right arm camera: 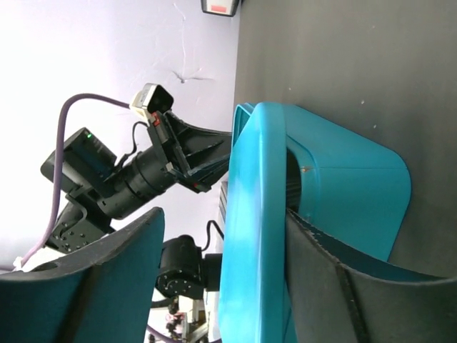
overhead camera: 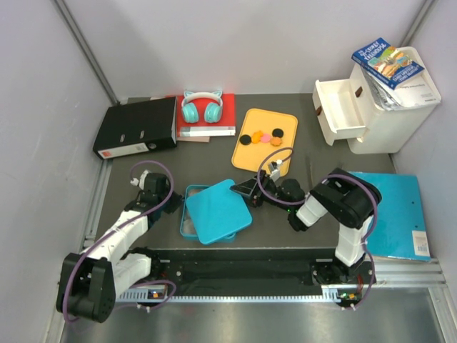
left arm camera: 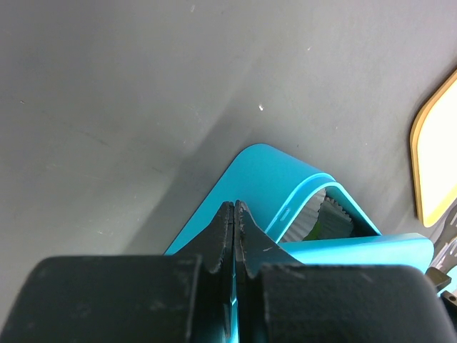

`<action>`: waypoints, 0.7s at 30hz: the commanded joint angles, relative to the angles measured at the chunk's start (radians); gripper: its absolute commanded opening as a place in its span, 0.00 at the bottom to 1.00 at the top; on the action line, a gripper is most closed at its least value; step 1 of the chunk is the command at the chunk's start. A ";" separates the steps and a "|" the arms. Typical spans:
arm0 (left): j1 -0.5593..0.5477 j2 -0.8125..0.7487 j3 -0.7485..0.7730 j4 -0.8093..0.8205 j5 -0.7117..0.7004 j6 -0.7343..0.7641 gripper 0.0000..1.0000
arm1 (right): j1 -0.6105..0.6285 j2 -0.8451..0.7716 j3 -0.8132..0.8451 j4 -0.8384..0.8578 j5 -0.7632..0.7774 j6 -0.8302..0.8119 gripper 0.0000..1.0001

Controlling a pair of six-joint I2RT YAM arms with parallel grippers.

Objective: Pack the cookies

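I make out five cookies [overhead camera: 265, 136] on one yellow tray [overhead camera: 250, 161]: two black, two orange, one pink. They lie well beyond both claws. My right claw [right arm camera: 225, 214] is released, straddling the blue lid [overhead camera: 218, 207]. My left claw [left arm camera: 234, 211] is clenched empty beside the box [overhead camera: 188, 207] on the counter [overhead camera: 207, 161].

Headphones [overhead camera: 191, 111] rest on a red book [overhead camera: 228, 111].

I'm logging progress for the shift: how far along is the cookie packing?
Done: nothing packed yet; the cookies lie on the yellow tray. In hand: the right gripper straddles the edge of the teal lid, which sits askew on its box. Left: take the lid off, move the cookies in, close up.
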 commanded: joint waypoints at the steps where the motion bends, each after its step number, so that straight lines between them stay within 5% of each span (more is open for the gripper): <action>1: 0.000 -0.015 0.008 0.032 0.010 -0.006 0.00 | 0.016 -0.048 0.009 0.060 0.004 -0.058 0.66; 21: 0.001 -0.024 0.030 0.002 -0.022 0.007 0.04 | 0.021 -0.302 0.167 -0.778 0.090 -0.364 0.74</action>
